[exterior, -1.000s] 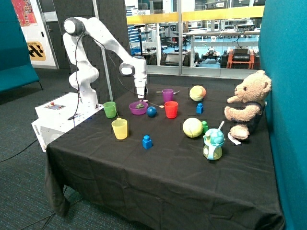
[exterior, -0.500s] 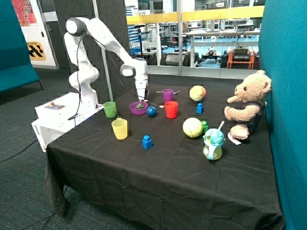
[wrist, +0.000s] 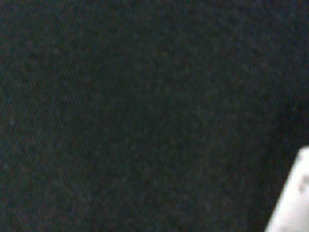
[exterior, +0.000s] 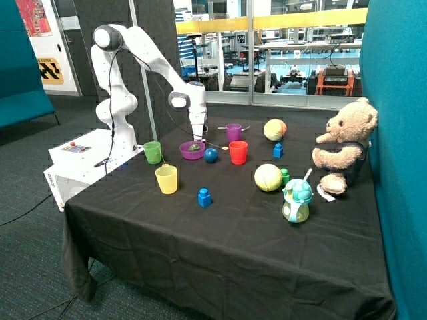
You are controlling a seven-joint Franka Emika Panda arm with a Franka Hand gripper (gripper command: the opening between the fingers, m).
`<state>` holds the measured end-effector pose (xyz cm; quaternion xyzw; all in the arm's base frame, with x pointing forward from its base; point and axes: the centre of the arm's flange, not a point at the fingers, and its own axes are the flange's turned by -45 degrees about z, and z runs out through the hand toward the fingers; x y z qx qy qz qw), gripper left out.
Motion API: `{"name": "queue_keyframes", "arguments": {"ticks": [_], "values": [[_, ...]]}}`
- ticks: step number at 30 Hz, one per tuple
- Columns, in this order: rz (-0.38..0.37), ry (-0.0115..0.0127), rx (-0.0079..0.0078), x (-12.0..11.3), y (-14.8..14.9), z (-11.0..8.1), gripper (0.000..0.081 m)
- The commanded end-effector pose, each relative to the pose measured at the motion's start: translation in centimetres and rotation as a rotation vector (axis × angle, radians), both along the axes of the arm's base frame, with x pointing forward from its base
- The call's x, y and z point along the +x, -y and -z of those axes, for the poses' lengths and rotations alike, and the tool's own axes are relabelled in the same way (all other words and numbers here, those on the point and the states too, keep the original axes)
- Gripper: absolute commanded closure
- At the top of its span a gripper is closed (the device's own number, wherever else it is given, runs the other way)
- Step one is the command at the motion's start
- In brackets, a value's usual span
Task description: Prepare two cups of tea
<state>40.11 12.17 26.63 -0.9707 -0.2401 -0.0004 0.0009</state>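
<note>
The light green cup (exterior: 153, 153) stands upright near the table edge closest to the robot base. The purple cup (exterior: 233, 133) stands upright farther back, with a spoon (exterior: 245, 128) lying beside it. My gripper (exterior: 199, 137) points straight down, low over the black cloth at the far rim of a purple bowl (exterior: 192, 150), between the two cups. The bowl holds something small and dark. The wrist view shows only black cloth (wrist: 145, 111) close up and a white edge (wrist: 292, 198) in one corner.
A yellow tumbler (exterior: 167, 179), a red tumbler (exterior: 237, 152) and a blue ball (exterior: 211, 155) stand near the bowl. Two blue bricks (exterior: 204, 197), two soft balls (exterior: 267, 177), a toy teapot (exterior: 297, 200) and a teddy bear (exterior: 343, 143) are also on the table.
My arm has shifted slightly toward the purple cup, staying low behind the bowl. Nothing on the table has moved.
</note>
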Motion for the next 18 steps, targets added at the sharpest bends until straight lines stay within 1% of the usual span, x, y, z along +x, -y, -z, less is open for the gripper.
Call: {"name": "queue_keyframes", "arguments": {"ticks": [1, 2, 3, 5, 11, 18], "values": [[-0.001, -0.0004, -0.0020, 0.06, -0.21, 0.13, 0.0657], [0.001, -0.0004, -0.0020, 0.04, -0.13, 0.13, 0.0732], [0.002, -0.0004, -0.0020, 0.02, -0.06, 0.13, 0.0770], [0.005, -0.0004, -0.0020, 0.03, 0.16, 0.13, 0.0799], [0.007, -0.0004, -0.0020, 0.21, 0.60, 0.13, 0.0808], [0.005, -0.0004, -0.0020, 0.43, 0.33, 0.13, 0.0808]]}}
